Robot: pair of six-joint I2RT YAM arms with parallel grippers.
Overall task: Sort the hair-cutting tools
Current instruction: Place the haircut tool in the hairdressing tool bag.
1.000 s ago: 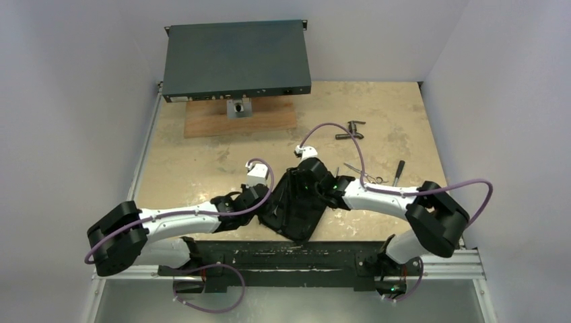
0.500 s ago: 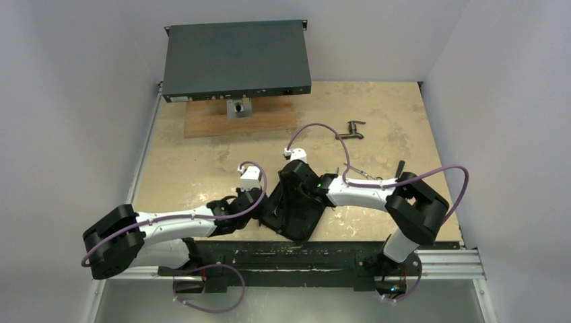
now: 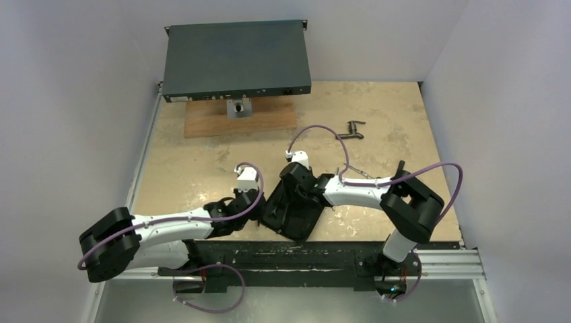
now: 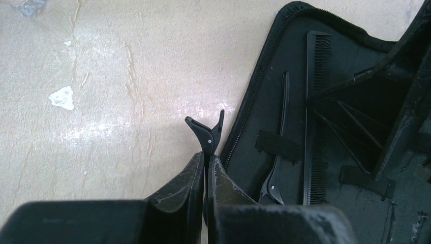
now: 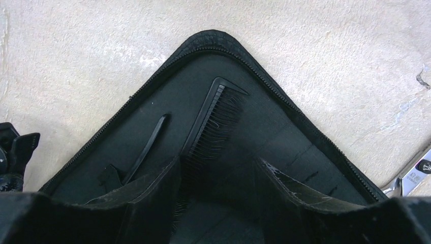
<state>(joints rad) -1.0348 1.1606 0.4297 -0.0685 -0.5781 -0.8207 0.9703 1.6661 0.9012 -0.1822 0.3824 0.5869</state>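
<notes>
An open black zip case [image 3: 294, 210] lies near the table's front middle. In the left wrist view a slim black comb [image 4: 316, 101] and a thin black clip [image 4: 280, 147] lie inside the case [image 4: 356, 213], the clip under an elastic strap. My left gripper [image 4: 207, 156] is shut on a second thin black clip [image 4: 209, 133], just left of the case's zip edge. My right gripper [image 5: 217, 161] hangs open over the case [image 5: 284, 127], the comb [image 5: 216, 119] running by its left finger. Silver scissors [image 5: 414, 175] lie on the table right of the case.
A dark flat equipment box [image 3: 236, 57] stands at the back on a wooden board [image 3: 262, 121]. A dark T-shaped fitting [image 3: 351, 129] lies at the back right. A dark-headed hammer [image 3: 400, 165] pokes out behind the right arm.
My right arm has drawn in to the left, turning and lowering its gripper over the case. My left arm has shifted slightly left with the clip still held.
</notes>
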